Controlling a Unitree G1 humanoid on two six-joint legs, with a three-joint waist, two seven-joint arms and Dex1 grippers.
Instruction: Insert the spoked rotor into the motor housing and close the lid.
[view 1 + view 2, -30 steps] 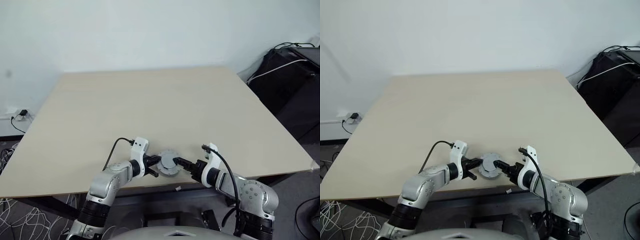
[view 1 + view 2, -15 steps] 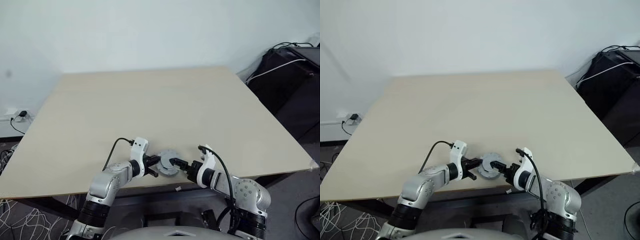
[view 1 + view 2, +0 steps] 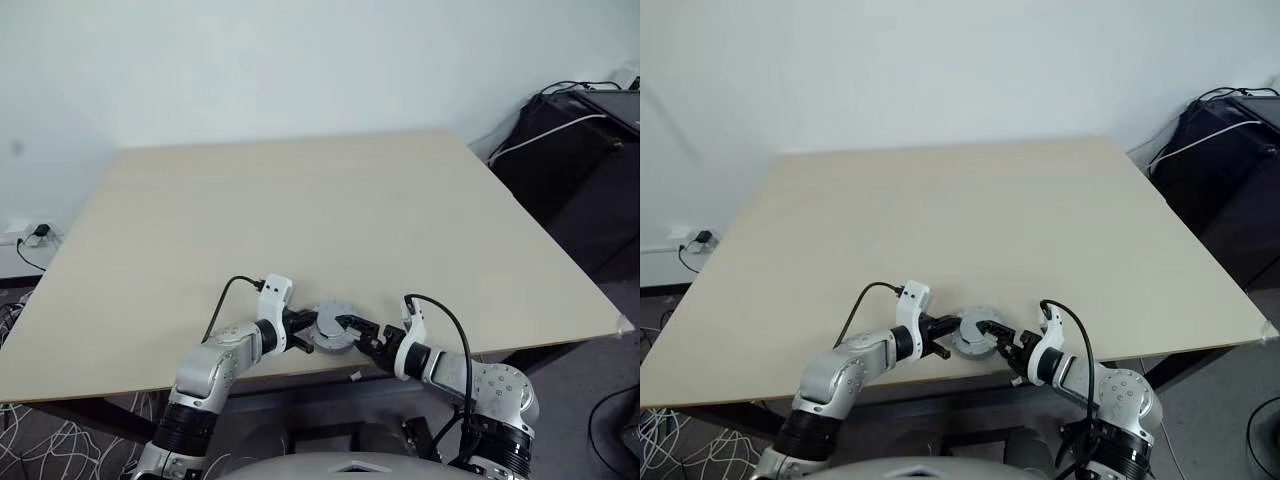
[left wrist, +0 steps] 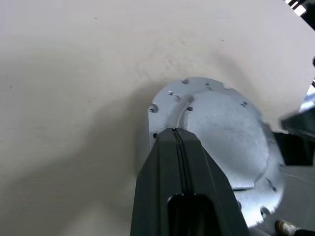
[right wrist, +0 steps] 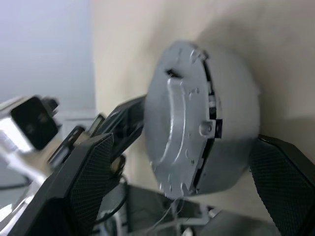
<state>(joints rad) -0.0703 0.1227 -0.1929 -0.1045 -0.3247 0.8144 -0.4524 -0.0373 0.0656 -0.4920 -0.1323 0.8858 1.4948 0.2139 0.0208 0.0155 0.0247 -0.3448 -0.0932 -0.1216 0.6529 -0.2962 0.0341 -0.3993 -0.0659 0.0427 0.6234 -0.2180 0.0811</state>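
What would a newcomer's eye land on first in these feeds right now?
Most likely the round silver motor assembly at the near edge of the beige table, lid on, flanked by both arms. The left gripper is shut and presses against its left side, while the right gripper straddles it from the right with jaws wide. Next, the dark bags and cables beyond the table's far right corner.

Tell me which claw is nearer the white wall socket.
Left. The left claw lies to the socket's right; the right claw lies farther right, past the round grey metal case.
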